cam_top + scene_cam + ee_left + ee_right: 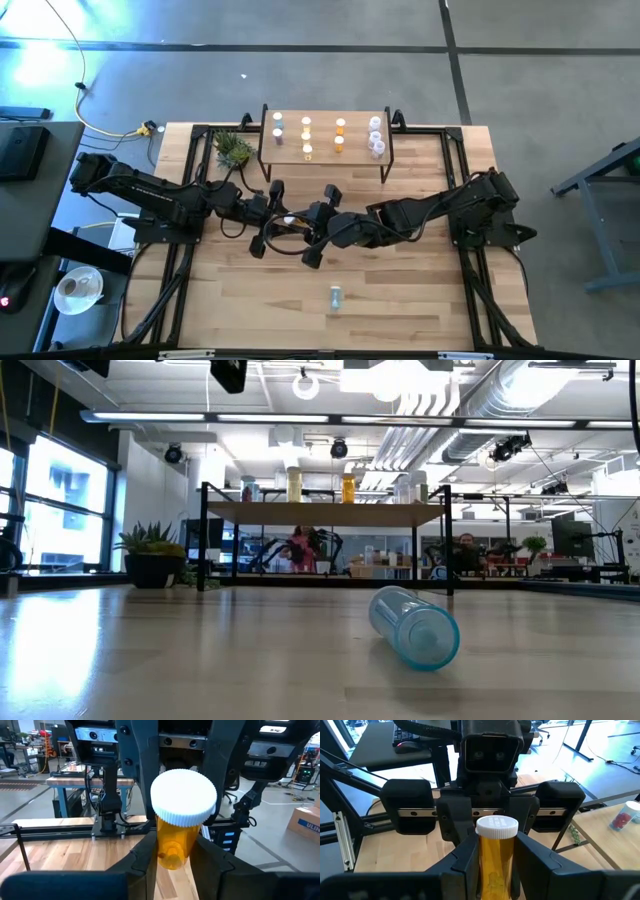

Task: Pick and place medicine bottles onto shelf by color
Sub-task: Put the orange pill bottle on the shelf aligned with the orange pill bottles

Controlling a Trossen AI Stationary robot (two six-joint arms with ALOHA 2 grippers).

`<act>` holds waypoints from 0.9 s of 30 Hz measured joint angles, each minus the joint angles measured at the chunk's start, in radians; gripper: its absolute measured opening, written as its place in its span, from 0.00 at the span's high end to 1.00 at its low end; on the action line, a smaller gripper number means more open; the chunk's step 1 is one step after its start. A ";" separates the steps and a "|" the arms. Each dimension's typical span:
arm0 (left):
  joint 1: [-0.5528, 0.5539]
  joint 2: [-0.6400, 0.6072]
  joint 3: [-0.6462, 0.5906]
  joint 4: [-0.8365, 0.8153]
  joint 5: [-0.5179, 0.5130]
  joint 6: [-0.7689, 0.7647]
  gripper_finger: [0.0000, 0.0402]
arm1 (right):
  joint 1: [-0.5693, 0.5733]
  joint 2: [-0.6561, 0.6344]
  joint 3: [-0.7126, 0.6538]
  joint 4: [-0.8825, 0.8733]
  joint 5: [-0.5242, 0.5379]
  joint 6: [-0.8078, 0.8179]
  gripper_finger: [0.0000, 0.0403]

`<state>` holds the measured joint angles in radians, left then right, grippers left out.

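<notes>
An orange bottle with a white cap hangs in the air over the middle of the table, between my two grippers, which meet tip to tip. My left gripper reaches in from the table's left and my right gripper from the right, and both are shut on the bottle. The cap end points toward my left arm. The shelf stands at the far edge on black legs. On its top stand several bottles in rows by colour: pale blue, yellow, orange and clear. A pale blue bottle lies on its side near the front edge. My left gripper pinches the orange bottle's body just below the cap between its two fingers. The fingers come about level from the table's left and lie along the bottle. The bottle is clear of the table. My right gripper pinches the bottle's body between its two fingers, below the cap. The fingers come from the table's right, slanting slightly down, and lie along the bottle. The base end is hidden between the fingers.
A small potted plant stands left of the shelf. The lying blue bottle rests on bare boards in front of the shelf. Black frame rails run along the table's left and right sides. People show in the room behind.
</notes>
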<state>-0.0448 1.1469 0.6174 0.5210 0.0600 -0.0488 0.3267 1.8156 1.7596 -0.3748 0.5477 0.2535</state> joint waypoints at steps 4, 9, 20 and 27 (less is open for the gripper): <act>0.000 0.000 0.000 -0.002 0.000 0.000 0.79 | 0.000 0.000 0.000 -0.006 -0.002 0.000 0.74; 0.000 0.001 0.000 -0.033 0.000 0.001 0.78 | -0.003 0.000 0.000 -0.038 -0.040 0.007 0.73; 0.093 0.001 0.000 -0.164 -0.027 0.023 0.78 | -0.032 -0.011 -0.001 -0.265 -0.090 0.058 0.52; 0.154 0.000 0.000 -0.366 -0.023 0.192 0.78 | -0.079 -0.024 -0.001 -0.367 -0.097 -0.026 0.50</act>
<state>0.1091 1.1473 0.6178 0.1552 0.0372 0.1435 0.2474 1.7916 1.7584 -0.7418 0.4507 0.2275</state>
